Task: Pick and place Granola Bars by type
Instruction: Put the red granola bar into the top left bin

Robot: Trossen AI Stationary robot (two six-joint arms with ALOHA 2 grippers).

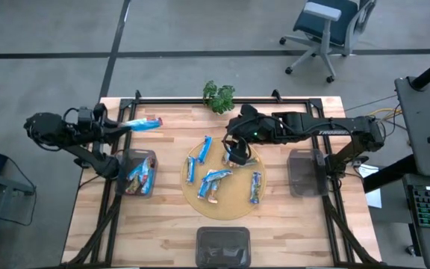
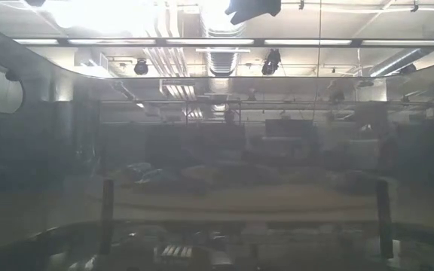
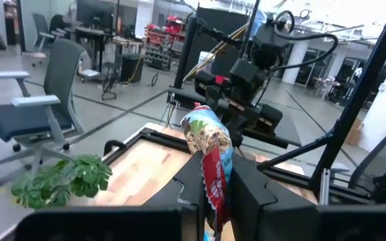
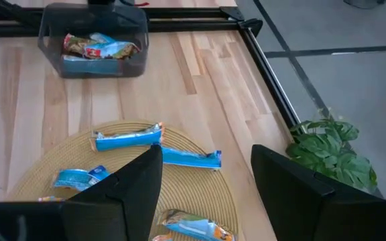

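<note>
In the high view, several blue granola bars (image 1: 213,181) lie on a round woven mat (image 1: 237,210) at the table's middle. More bars (image 1: 136,176) lie in the left grey bin (image 1: 153,158). My left gripper (image 1: 120,127) is raised over the far-left part of the table, shut on a blue bar with a red end (image 1: 144,124). My right gripper (image 1: 236,154) stands open above the mat's far part. In the right wrist view its fingers (image 4: 134,189) straddle a bar on the mat, with more bars (image 4: 127,138) beyond them. My left gripper pinches the blue-and-red bar by its lower part (image 3: 213,191) between its two fingers (image 3: 250,191). The bar's crimped free end (image 3: 203,127) sticks out ahead of the fingers. It is lifted clear of the table and points toward the table's right.
A second grey bin (image 1: 307,172) sits right of the mat and a third (image 1: 223,245) at the near edge. A small green plant (image 1: 219,96) stands at the far edge. A black frame rail (image 1: 185,100) runs along the far edge. Office chairs stand beyond the table.
</note>
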